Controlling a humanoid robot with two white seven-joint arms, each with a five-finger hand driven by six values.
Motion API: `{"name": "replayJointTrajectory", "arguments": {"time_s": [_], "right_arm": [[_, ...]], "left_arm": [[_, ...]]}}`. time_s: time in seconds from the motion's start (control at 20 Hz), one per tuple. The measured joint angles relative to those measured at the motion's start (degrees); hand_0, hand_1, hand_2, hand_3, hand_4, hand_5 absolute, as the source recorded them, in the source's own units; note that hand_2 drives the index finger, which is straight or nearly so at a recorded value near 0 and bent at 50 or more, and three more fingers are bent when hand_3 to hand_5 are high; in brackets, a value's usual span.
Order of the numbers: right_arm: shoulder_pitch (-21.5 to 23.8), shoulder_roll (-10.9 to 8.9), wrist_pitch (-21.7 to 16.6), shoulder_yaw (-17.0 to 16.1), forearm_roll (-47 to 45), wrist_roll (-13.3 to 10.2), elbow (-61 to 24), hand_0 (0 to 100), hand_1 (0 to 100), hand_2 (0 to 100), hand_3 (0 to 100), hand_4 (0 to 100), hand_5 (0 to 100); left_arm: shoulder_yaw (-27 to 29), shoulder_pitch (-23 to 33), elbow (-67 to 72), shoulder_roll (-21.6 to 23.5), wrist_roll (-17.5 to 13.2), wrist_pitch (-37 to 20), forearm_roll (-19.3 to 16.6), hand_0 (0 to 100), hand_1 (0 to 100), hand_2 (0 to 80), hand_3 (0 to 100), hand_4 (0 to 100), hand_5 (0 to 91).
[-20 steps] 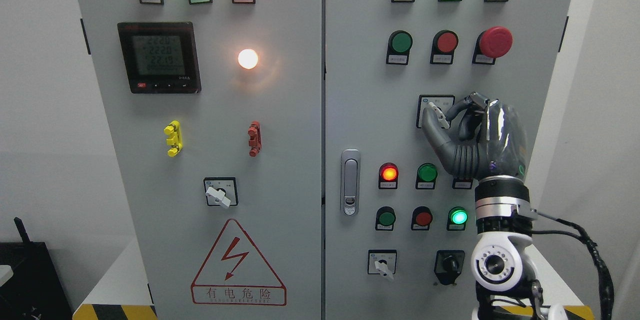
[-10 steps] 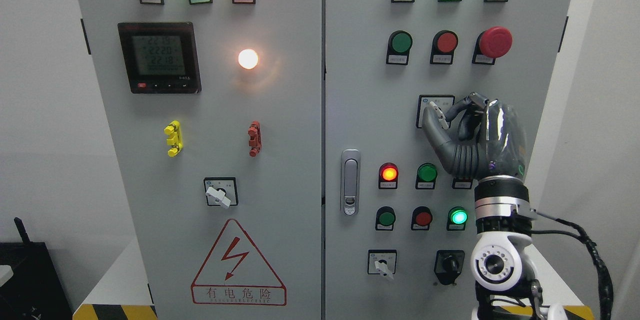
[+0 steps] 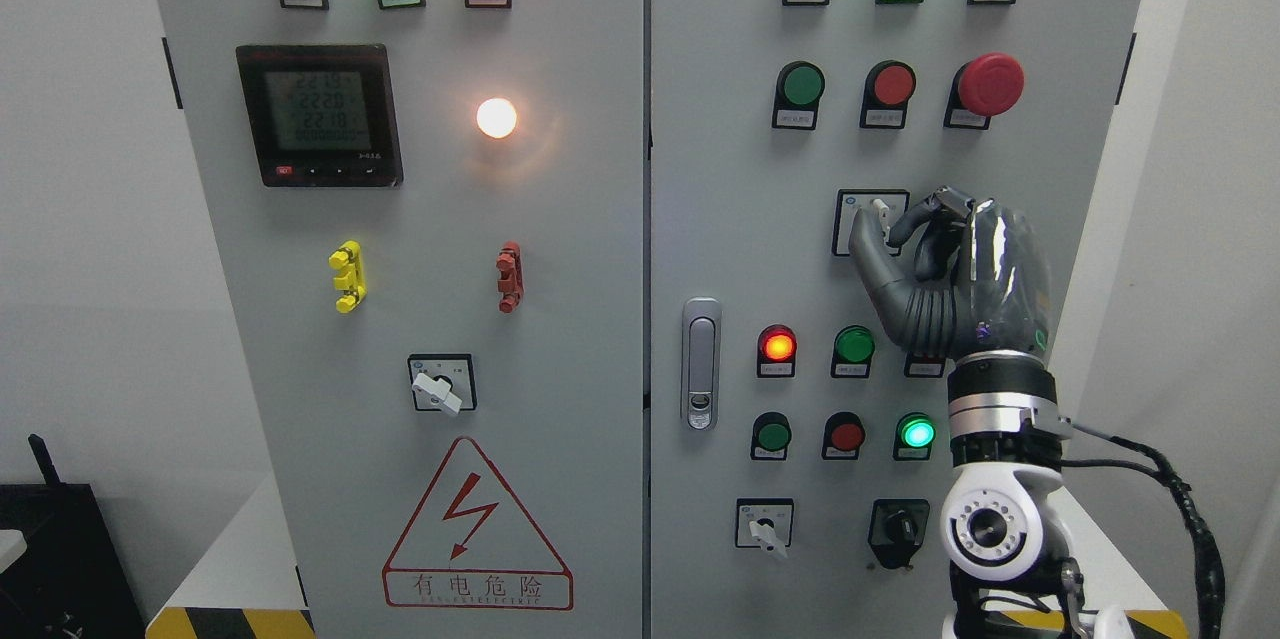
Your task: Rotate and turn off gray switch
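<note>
A: Where is the gray switch (image 3: 880, 213)?

B: On the right door of the cabinet (image 3: 720, 219), in the square plate below the red button left of the mushroom one, near that door's middle. The right hand (image 3: 945, 269) is on it, thumb and forefinger pinched on the small pale lever.

A: So the fingers (image 3: 868, 249) are clenched on it?

B: Grasping the lever, I'd say; the rest curl in behind.

A: How will it handle?

B: A stiff rotary selector, I'd judge: hard plastic, light, likely clicking between stops. Hold the lever's flat sides so it cannot slip.

A: What can't you make out?

B: The hand hides most of the plate and its position marks, and the labels are too small to read. The left hand isn't in view.
</note>
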Motion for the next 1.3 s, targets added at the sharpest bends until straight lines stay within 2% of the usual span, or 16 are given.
{"name": "replayJointTrajectory", "arguments": {"time_s": [0.35,0.65,0.9,1.3], "right_arm": [[0.0,0.00,0.0,0.0,0.0,0.0,0.0,50,45,70,100,99,100],[0.0,0.00,0.0,0.0,-0.1,0.0,0.0,33,47,70,100,99,100],[0.0,-0.01,0.0,0.0,-0.1,0.1,0.0,28,49,70,100,99,100],[0.1,-0.16,-0.3,0.0,0.0,0.2,-0.1,28,48,70,100,99,100]], "left_arm": [[0.0,0.0,0.0,0.0,0.0,0.0,0.0,12,39,0.0,0,0,0.0],[0.0,0.0,0.0,0.0,0.0,0.0,0.0,12,39,0.0,0,0,0.0],[0.0,0.0,0.0,0.0,0.0,0.0,0.0,12,39,0.0,0,0,0.0],[0.0,0.0,0.0,0.0,0.0,0.0,0.0,12,39,0.0,0,0,0.0]]}}
